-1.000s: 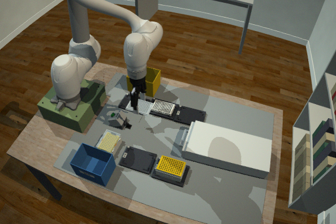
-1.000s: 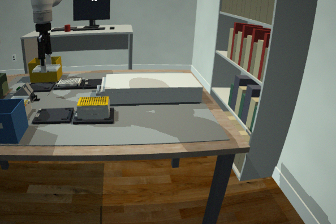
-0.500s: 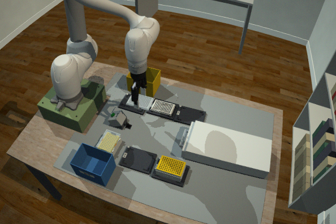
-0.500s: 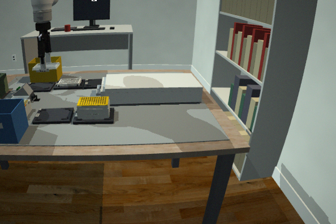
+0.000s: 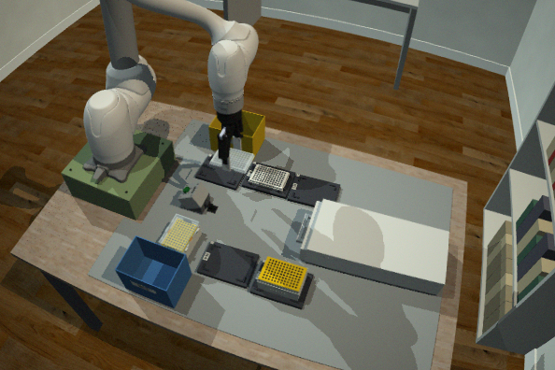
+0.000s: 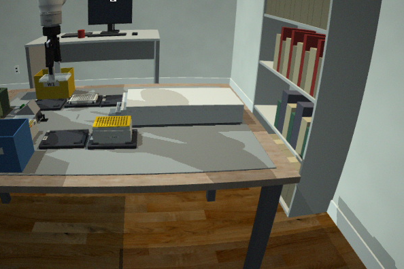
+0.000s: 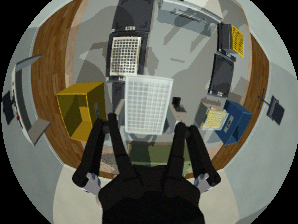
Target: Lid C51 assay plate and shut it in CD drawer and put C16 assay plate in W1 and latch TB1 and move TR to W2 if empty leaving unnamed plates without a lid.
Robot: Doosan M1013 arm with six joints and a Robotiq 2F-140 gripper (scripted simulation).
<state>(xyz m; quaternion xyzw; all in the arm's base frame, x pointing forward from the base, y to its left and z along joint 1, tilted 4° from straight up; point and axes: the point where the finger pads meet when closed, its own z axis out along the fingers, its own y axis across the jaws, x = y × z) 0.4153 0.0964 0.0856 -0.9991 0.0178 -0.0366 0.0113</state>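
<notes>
The wrist view shows the pincer (image 6: pixel 54 75) clamping the clear plate (image 6: pixel 56 77) above the table (image 6: pixel 177 180).

Pincer (image 7: pixel 147 156) clamped on clear plate (image 7: pixel 145 104); yellow bin (image 7: pixel 79 108) left, blue bin (image 7: pixel 236 120) right.

In the exterior view the blue bin (image 6: pixel 7 144) is cut off at 9 o'clock, its label reading only "N2". The gripper (image 6: pixel 53 73) hides part of the clear plate (image 6: pixel 62 77). The green key (image 5: pixel 186 190) is too small to make out.
</notes>
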